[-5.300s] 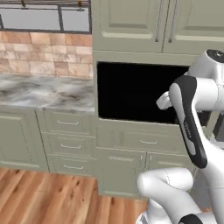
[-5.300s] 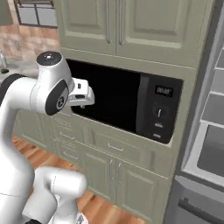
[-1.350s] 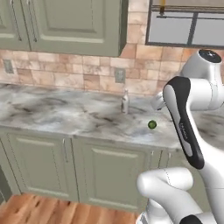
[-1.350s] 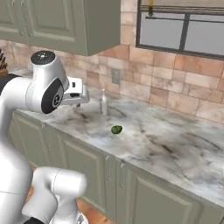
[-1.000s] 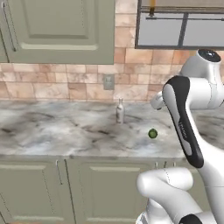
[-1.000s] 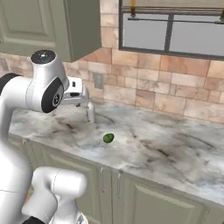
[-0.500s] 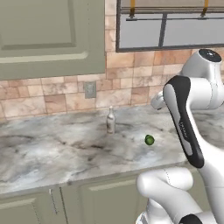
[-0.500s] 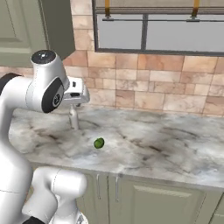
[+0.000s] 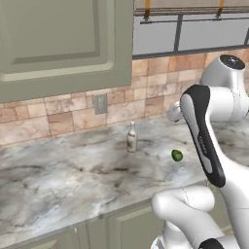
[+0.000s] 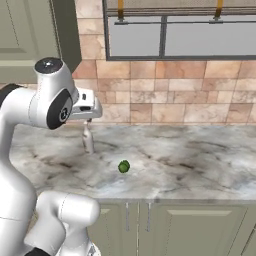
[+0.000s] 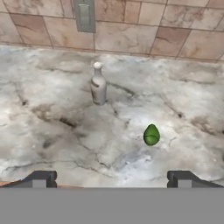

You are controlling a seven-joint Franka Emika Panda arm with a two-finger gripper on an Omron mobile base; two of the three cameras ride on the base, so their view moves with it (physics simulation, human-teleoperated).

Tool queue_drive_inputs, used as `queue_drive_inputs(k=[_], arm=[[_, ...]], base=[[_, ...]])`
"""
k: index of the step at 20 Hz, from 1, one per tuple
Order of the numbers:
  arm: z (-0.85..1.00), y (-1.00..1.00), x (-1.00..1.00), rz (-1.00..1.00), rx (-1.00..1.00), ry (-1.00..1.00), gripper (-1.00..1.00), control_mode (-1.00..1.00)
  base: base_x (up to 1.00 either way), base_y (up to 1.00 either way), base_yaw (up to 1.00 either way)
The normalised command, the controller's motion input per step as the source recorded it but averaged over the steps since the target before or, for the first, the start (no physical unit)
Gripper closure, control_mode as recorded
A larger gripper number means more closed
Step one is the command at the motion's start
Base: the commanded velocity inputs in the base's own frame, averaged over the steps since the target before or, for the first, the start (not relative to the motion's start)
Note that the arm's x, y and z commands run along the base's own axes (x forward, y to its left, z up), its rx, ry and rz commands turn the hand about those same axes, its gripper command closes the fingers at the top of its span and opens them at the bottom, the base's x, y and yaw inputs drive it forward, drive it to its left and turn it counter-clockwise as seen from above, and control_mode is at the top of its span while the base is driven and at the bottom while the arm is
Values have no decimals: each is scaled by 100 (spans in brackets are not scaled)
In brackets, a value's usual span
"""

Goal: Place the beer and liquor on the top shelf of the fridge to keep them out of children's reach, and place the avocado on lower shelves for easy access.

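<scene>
A small green avocado [image 11: 151, 134] lies on the marble counter [image 11: 61, 131]. It also shows in the left base view as the avocado [image 9: 177, 155] and in the right base view as the avocado [image 10: 123, 166]. To its left and nearer the wall stands a pale bottle [image 11: 98, 85] [image 9: 131, 138] [image 10: 88, 139], upright; whether it is the beer or the liquor I cannot tell. My gripper [image 11: 111, 178] hangs well above the counter's front, open, with nothing between its fingers. The fridge is out of view.
A tiled backsplash with a wall outlet [image 11: 84, 15] runs behind the counter. An upper cabinet [image 9: 58, 44] hangs at the left, and a window [image 10: 175, 30] sits above the wall. Cabinet doors [image 10: 175, 230] lie below the counter edge.
The base has driven along the kitchen, so the whole scene has shifted: microwave and cabinets gave way to the counter with bottle and avocado. The arm keeps its pose, gripper open.
</scene>
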Motion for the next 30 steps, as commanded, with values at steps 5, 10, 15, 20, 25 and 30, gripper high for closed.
queue_drive_inputs(k=[5,10,15,20,25,30], arm=[[-39,36,21,-16,0,-10,-100,-100],[-47,1,28,-4,1,-8,-100,-100],[-51,0,30,0,1,-5,-100,-100],[-40,2,24,3,1,-1,-100,-100],[-15,0,20,31,9,-4,-100,-100],[-3,0,24,41,9,-9,-100,-100]], base=[[0,0,0],[0,0,0],[0,0,0],[0,0,0],[0,0,0],[0,0,0]])
